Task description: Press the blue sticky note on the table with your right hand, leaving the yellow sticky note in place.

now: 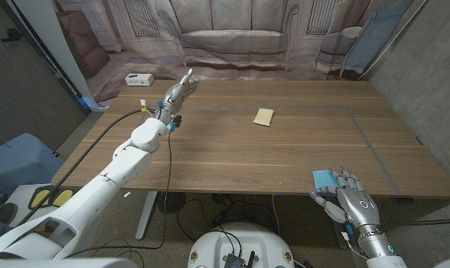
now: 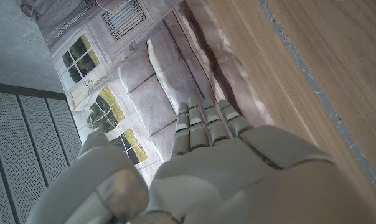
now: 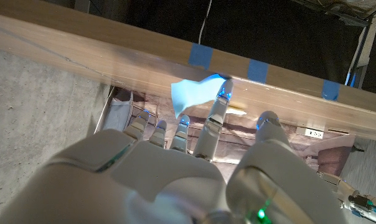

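Observation:
The blue sticky note (image 1: 322, 179) lies at the table's front edge on the right, one corner lifted. My right hand (image 1: 350, 199) is at that edge just beside the note, fingers spread and reaching up. In the right wrist view one fingertip (image 3: 223, 94) touches the blue note (image 3: 191, 94) at its edge; the hand (image 3: 175, 168) holds nothing. The yellow sticky note (image 1: 264, 117) lies flat near the table's middle, further back. My left hand (image 1: 179, 91) hovers over the far left corner with straight fingers and holds nothing; the left wrist view shows its palm (image 2: 206, 168).
A white box (image 1: 138, 79) sits on the table's far left corner. Grey tape lines (image 1: 359, 119) mark a rectangle on the wooden table (image 1: 232, 156). Blue tape patches (image 3: 200, 55) sit on the table's front edge. A black cable runs along my left arm.

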Tool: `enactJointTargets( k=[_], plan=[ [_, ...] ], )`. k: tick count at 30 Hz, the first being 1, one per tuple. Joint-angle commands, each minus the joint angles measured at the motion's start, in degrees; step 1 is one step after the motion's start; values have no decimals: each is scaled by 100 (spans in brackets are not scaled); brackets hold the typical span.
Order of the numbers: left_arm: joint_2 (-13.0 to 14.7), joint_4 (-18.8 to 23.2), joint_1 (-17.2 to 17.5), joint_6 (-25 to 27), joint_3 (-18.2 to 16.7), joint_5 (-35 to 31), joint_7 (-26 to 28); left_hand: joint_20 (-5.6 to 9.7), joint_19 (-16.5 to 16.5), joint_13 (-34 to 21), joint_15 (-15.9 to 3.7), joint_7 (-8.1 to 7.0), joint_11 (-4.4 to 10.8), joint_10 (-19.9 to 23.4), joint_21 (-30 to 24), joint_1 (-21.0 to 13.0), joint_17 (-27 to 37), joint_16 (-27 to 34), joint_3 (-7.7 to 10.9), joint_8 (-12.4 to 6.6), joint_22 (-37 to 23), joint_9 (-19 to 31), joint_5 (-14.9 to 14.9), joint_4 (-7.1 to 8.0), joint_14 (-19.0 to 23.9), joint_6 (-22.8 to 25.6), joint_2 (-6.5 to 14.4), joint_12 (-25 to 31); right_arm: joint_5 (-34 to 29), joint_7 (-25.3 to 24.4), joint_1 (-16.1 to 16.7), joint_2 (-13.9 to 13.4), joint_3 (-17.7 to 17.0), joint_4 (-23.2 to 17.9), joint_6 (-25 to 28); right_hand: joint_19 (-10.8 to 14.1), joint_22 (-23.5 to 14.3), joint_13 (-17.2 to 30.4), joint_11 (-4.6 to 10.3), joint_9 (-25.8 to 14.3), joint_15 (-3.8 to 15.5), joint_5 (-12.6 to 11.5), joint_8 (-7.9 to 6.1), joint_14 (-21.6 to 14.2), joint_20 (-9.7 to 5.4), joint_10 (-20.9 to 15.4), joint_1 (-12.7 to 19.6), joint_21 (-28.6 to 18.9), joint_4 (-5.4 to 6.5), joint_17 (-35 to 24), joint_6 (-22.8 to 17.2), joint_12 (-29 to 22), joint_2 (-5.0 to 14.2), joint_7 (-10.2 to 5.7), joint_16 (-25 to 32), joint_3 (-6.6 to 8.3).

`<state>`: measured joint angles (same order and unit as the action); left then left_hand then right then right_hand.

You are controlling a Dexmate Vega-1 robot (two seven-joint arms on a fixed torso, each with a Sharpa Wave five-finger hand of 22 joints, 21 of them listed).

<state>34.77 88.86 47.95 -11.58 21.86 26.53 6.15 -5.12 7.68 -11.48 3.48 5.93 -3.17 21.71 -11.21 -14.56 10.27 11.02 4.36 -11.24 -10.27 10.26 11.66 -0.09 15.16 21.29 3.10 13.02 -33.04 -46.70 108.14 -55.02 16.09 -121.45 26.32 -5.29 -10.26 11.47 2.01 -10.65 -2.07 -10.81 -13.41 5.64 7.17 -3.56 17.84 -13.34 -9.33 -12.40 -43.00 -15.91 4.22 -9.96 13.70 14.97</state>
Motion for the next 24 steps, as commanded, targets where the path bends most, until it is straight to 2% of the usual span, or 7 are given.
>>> enactJointTargets(
  k=[1,5,11,14,19,22,24],
  plan=[
    [23,-27,41,-12,-32,54,-23,-21,-34,-17,-11,-13,9,45,-8,15,7,-7,1,10,-11,14,-19,-8,48,46,47,2,-8,-12,-61,79,-26,-135,10,-61,-22,5,-60,-28,-125,-9,176,91,138,92,61,55,29,-27,381,64,-54,-19,-45,47],
    [37,-16,41,-19,-36,72,-55,-18,-30,-17,-6,-12,15,46,-10,15,7,-8,1,10,-11,14,-20,-10,46,48,50,0,-14,-175,-64,145,-71,-118,-123,-62,-23,8,-48,-33,-236,-12,177,-58,269,-30,125,66,6,-16,386,32,-72,-32,-9,75],
    [65,-4,53,-79,-70,76,-73,-15,-25,-17,-7,-13,15,52,-13,14,7,-9,0,8,-10,14,-20,-14,48,60,53,-1,-47,-175,-51,106,-173,-180,-231,-14,-25,10,-70,-36,-134,-14,253,-110,317,-77,184,58,-9,-8,605,36,-118,-39,-12,92],
    [59,-20,71,-111,-83,100,-85,-9,-23,-17,-5,-12,20,49,-15,13,6,-9,0,8,-10,14,-20,-15,48,61,54,-4,41,-369,-31,148,-279,-116,-577,626,0,15,-298,-44,-351,-20,223,-562,316,-386,288,-117,-1,24,659,-39,-175,24,74,140],
    [15,-67,88,-230,-128,140,-73,-9,-21,-18,-11,-14,2,59,-16,13,6,-8,0,8,-10,15,-20,-18,54,66,58,-3,-11,-522,-30,256,-391,-94,-766,1135,29,17,-429,-43,-440,-25,282,-734,151,-530,422,-214,-22,64,886,-61,-249,124,46,182],
    [27,-52,81,-265,-138,132,-90,-4,-9,-18,-19,-17,2,61,-21,12,6,-5,0,7,-10,15,-20,-20,61,72,59,-3,-154,-538,-67,341,-377,-113,-682,1347,53,21,-322,-46,-262,-26,374,-637,64,-491,449,-166,12,66,1451,-5,-353,82,-65,168],
    [39,-34,79,-262,-141,118,-87,3,-5,-18,-20,-16,-3,61,-23,12,6,-5,0,7,-10,15,-21,-20,64,73,59,-4,-219,-529,-94,403,-357,-126,-627,1361,55,17,-69,-46,-196,-21,370,-632,56,-507,395,-106,53,52,1688,16,-387,78,-82,141]
  ],
)
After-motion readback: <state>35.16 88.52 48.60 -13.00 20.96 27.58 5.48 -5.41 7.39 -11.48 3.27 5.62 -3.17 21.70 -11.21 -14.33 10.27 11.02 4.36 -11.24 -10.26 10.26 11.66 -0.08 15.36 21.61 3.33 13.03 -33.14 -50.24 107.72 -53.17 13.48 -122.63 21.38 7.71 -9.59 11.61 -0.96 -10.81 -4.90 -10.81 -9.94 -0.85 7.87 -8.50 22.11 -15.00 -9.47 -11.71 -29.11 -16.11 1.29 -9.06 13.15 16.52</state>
